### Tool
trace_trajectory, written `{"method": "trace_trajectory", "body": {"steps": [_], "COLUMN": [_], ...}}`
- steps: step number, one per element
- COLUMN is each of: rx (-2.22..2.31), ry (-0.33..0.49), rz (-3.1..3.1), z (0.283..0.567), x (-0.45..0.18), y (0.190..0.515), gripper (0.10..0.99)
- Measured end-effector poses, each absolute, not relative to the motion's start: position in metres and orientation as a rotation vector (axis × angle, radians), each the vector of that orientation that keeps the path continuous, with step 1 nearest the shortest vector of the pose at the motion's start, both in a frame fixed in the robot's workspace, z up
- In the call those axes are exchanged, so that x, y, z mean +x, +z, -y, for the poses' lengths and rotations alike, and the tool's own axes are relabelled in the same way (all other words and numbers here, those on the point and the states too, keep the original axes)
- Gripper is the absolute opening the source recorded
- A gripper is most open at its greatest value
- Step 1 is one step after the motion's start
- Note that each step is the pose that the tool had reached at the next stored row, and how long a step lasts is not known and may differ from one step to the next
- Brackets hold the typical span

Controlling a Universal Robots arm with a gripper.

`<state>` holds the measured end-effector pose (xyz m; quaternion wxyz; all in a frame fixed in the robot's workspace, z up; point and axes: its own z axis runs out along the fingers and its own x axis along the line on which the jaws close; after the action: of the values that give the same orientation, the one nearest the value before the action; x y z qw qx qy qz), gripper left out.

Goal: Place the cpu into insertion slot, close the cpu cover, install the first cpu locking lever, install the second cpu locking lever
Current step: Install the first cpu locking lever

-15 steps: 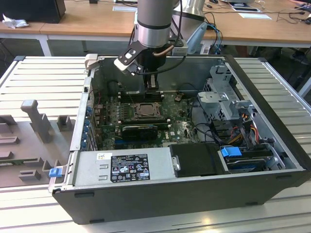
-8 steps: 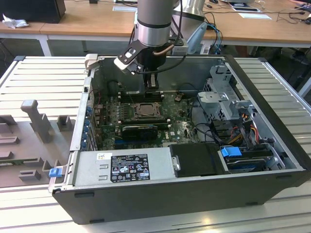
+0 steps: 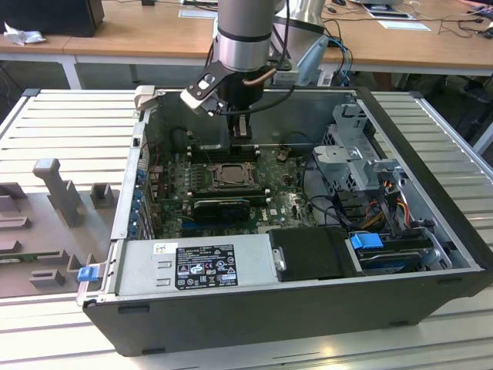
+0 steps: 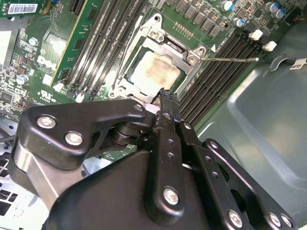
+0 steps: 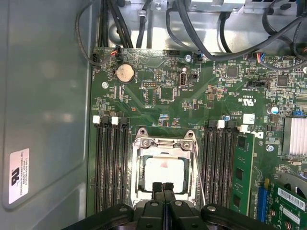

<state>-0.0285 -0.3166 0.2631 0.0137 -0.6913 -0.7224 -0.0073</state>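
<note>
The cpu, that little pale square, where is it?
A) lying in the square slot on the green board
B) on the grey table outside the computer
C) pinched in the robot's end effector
A: in both wrist views the cpu lies flat in the insertion slot, with the shut end effector just at its edge.

cpu: pale, dull metal top, faintly smeared. cpu cover framing the cpu: bright silvery metal, satin sheen. Motherboard around the cpu: glossy green laminate. Gripper beside the cpu: smooth matt black, shiny steel screw heads. Case wall: matt grey metal.
</note>
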Motion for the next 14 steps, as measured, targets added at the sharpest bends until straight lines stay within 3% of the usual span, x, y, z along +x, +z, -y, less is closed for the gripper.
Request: {"method": "trace_trajectory", "body": {"steps": [14], "rx": [-2.12], "ry": [-0.024], "rz": [2.279], "z": [0.317], "x": [-0.029], "y": [0.276], "gripper": [0.106]}}
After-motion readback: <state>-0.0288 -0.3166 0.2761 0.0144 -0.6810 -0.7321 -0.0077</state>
